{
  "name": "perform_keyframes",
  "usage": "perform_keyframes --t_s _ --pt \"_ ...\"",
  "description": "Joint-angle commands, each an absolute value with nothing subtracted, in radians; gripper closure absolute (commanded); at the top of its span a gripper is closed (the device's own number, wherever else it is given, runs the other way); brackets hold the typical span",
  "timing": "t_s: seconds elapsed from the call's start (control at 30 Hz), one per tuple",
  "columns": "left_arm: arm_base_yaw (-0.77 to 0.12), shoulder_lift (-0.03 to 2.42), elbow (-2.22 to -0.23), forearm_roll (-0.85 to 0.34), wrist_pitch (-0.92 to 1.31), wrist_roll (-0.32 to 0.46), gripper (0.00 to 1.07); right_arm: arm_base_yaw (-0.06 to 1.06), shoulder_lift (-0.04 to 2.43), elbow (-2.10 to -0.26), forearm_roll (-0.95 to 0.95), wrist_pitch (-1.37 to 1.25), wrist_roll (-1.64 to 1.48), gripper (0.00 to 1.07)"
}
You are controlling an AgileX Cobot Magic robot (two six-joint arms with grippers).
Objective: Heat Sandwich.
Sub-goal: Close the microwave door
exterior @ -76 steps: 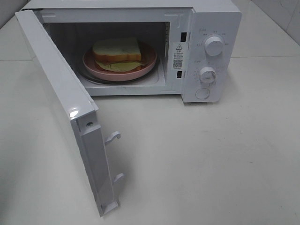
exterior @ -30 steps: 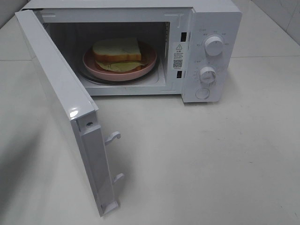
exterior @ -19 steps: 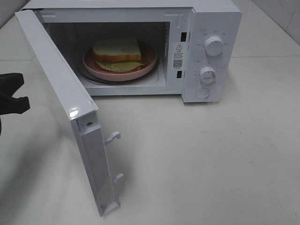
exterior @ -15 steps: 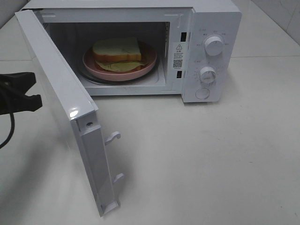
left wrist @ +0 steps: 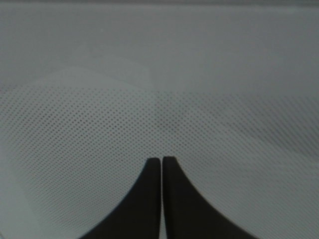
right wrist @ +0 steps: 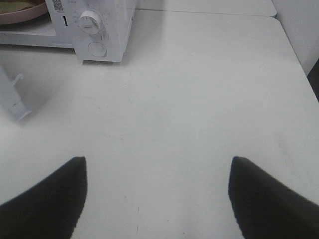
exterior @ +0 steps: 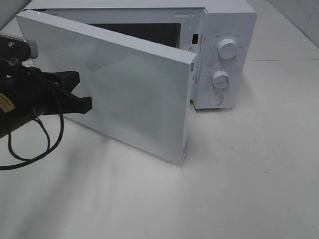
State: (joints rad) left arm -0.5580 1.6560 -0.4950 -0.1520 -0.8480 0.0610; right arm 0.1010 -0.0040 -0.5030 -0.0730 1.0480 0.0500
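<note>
Door-closing step: the left claw (left wrist: 161, 160), pinched nearly shut and empty, presses the half-closed door (exterior: 134, 99) of the microwave (exterior: 224, 30). The sandwich (right wrist: 14, 5) sits inside. Next, I judge: push until latched, then turn a dial (exterior: 221, 79). The right claw (right wrist: 158, 159) hangs wide over the surface (right wrist: 199, 99) in front.

The microwave (exterior: 227, 20) is plain white, its knobs (exterior: 228, 49) too; its door (exterior: 124, 94) shows a fine grey dot mesh. The left end effector (exterior: 85, 103) is matt black, the tabletop (exterior: 249, 174) pale off-white.
</note>
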Motion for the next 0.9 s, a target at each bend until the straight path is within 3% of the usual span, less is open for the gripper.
perform_keyframes --t_s 0.03,0.33,0.9 --pt "-0.606 1.675 -0.536 -0.209 -0.84 0.07 1.06 0.096 -0.029 -0.504 -0.082 1.04 0.056 0.31" --pt "-0.701 1.732 -0.67 -0.261 -0.751 0.148 1.06 0.096 -0.029 -0.504 -0.082 1.04 0.056 0.31" --pt "-0.772 1.844 -0.911 -0.304 -0.658 0.148 1.06 0.096 -0.028 -0.504 -0.082 1.04 0.057 0.31"
